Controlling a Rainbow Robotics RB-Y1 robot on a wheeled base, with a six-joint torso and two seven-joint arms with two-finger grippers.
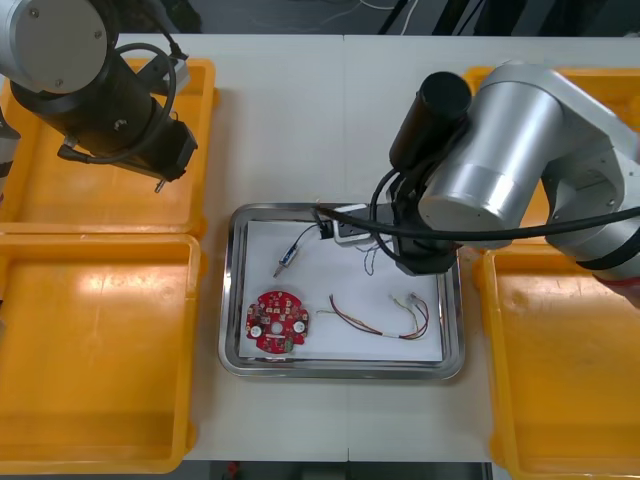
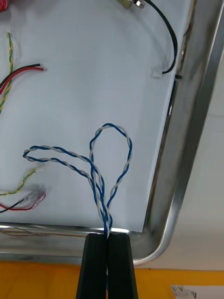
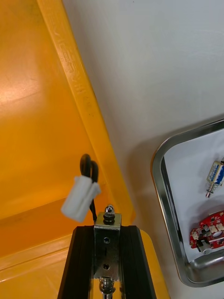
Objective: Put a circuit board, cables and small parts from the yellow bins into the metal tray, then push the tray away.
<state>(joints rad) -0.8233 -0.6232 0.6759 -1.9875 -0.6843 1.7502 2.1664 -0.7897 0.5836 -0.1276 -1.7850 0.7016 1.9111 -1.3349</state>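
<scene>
My right gripper (image 2: 108,236) is shut on the twisted blue and white cable (image 2: 109,154), whose loops hang over the white inside of the metal tray (image 2: 186,154) near its corner. In the front view that gripper (image 1: 418,260) hangs over the tray's far right part. The tray holds a round red circuit board (image 1: 278,322), a red and yellow cable (image 1: 382,318), a black cable (image 2: 169,37) and a small metal part (image 1: 288,257). My left gripper (image 3: 107,229) is shut on another small metal part (image 3: 108,243), above the far left yellow bin (image 1: 190,210). A white plug (image 3: 80,200) on a black lead hangs beside it.
Two yellow bins stand at each side; the near left bin (image 1: 100,350) and the near right bin (image 1: 570,370) look bare. The tray's rim (image 1: 340,370) lies near the table's front. Bare table (image 1: 300,120) stretches beyond the tray.
</scene>
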